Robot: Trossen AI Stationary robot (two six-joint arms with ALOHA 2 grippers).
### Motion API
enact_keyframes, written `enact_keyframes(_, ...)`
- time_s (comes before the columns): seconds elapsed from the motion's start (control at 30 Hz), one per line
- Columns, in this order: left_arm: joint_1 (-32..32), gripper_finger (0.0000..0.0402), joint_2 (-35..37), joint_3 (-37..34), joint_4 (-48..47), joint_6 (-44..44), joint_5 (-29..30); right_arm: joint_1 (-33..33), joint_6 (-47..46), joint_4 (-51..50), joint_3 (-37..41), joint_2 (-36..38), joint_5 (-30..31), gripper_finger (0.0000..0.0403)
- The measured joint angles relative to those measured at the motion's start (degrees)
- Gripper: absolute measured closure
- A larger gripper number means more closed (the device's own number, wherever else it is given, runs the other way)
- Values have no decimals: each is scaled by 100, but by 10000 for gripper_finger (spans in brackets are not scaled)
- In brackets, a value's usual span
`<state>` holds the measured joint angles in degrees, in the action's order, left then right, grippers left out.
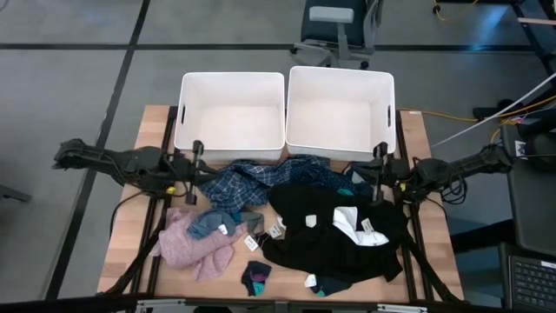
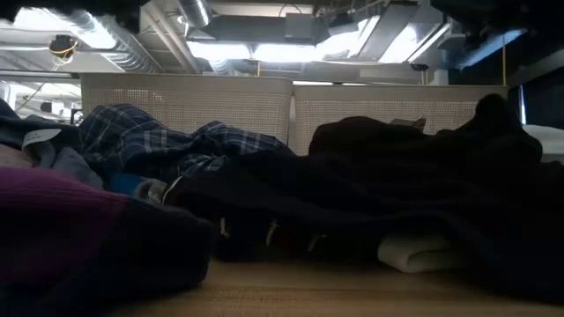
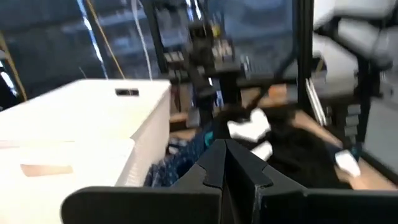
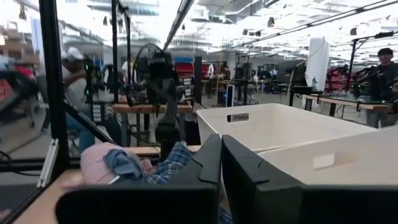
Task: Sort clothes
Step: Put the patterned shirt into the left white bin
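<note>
Sorting not begun: both white plastic bins [image 1: 233,109] look bare. Clothes pile sits at 6 o'clock of them: blue plaid shirt [image 1: 248,181], fuzzy pink top [image 1: 193,245], black cloth [image 1: 326,228]. Left gripper [image 1: 193,166] & right gripper [image 1: 380,169] both clenched, holding nothing. Next: open one, reach down, grab a piece.

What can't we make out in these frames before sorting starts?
- Low view: table behind black garment pile hidden by it; purple cloth blurred, too near the lens.
- High view: small dark socks too small to count.
- Left wrist view: white plastic bin interior hidden by its wall.
</note>
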<state>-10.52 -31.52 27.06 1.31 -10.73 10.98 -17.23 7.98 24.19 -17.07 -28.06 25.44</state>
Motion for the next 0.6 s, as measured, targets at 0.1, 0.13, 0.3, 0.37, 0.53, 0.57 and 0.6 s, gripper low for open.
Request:
enact_keyframes(0.1, -2, 400, -732, 599, -457, 7, -2, 0, 98, 58, -248, -426, -1, 386)
enact_keyframes(0.13, -2, 400, -951, 791, -616, 11, 0, 1, 152, 137, -324, -586, -1, 386)
enact_keyframes(0.3, -14, 400, -1912, 1762, -1600, 192, 19, 0, 487, 647, -555, -1299, -7, 386)
enact_keyframes(0.37, -77, 400, -2240, 2100, -2173, 317, 108, 0, 664, 864, -630, -1504, -6, 386)
enact_keyframes(0.53, -383, 400, -2916, 2600, -3121, 774, 588, 2, 884, 990, -875, -1809, -9, 386)
enact_keyframes(0.57, -440, 400, -3007, 2616, -3204, 892, 620, 0, 884, 990, -910, -1830, -9, 386)
enact_keyframes(0.6, -493, 400, -3087, 2618, -3279, 988, 620, 0, 882, 994, -955, -1857, -11, 386)
